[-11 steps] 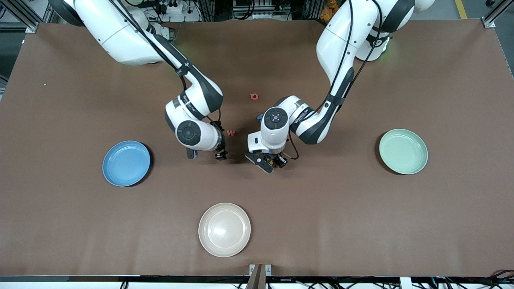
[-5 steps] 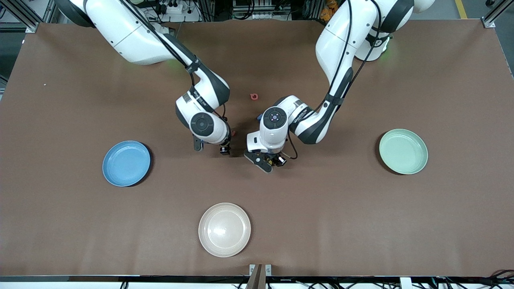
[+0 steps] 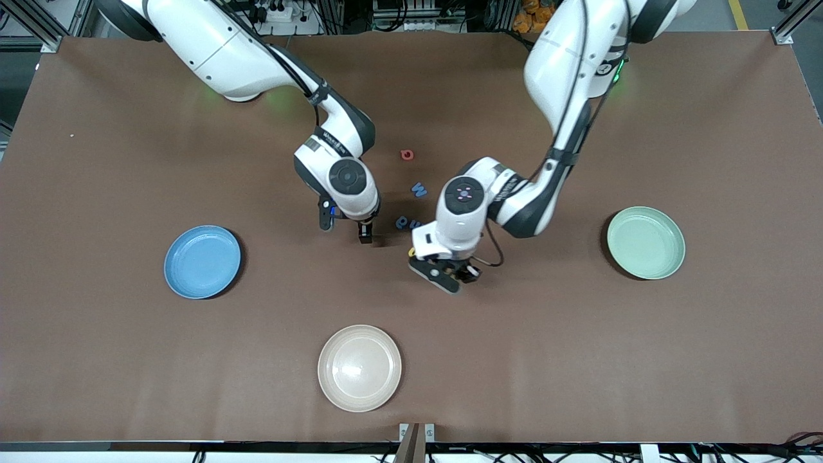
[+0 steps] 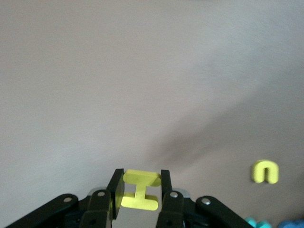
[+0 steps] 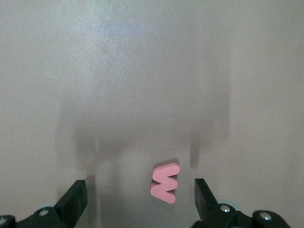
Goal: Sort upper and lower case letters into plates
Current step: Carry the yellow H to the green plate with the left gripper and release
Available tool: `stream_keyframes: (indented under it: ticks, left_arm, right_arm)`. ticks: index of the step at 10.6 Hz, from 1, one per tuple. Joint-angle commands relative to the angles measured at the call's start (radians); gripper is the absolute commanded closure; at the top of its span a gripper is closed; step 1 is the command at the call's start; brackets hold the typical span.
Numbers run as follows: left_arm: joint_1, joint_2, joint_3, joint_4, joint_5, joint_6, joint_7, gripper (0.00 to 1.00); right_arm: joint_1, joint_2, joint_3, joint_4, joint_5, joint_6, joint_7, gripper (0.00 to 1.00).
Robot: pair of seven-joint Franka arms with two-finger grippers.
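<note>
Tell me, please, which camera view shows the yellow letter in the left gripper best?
The left wrist view: the yellow letter sits pinched in the left gripper. The front view hides it under the arm; the right wrist view misses it.

Both arms were glossy white with dark grey joint bands and black cables clipped along their links. Each wrist carried a round dark cap. The left end effector and right end effector had black fingers with silver screws.

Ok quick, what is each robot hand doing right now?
Left gripper: shut on the yellow letter I.
Right gripper: open, fingers on either side of the pink letter W, holding nothing.
</note>
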Motion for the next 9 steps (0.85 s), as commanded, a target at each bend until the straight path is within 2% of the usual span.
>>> stream_keyframes:
  ticks: [1, 4, 6, 9]
  left_arm:
    - [0.093, -0.115, -0.016, -0.082, 0.001, -0.062, 0.097, 1.0]
    - [0.269, -0.243, -0.09, -0.246, 0.01, -0.075, 0.185, 1.0]
    - [0.355, -0.302, -0.096, -0.352, 0.013, -0.076, 0.235, 1.0]
    - [0.492, -0.371, -0.099, -0.463, 0.013, -0.076, 0.335, 1.0]
  right_arm:
    - [-0.014, -0.058, 0.012, -0.086, -0.052, 0.053, 0.076, 0.0]
    - [-0.021, -0.049, 0.012, -0.092, -0.055, 0.07, 0.076, 0.0]
    - [-0.021, -0.047, 0.012, -0.106, -0.055, 0.093, 0.075, 0.0]
    - [-0.023, -0.043, 0.012, -0.109, -0.057, 0.1, 0.063, 0.06]
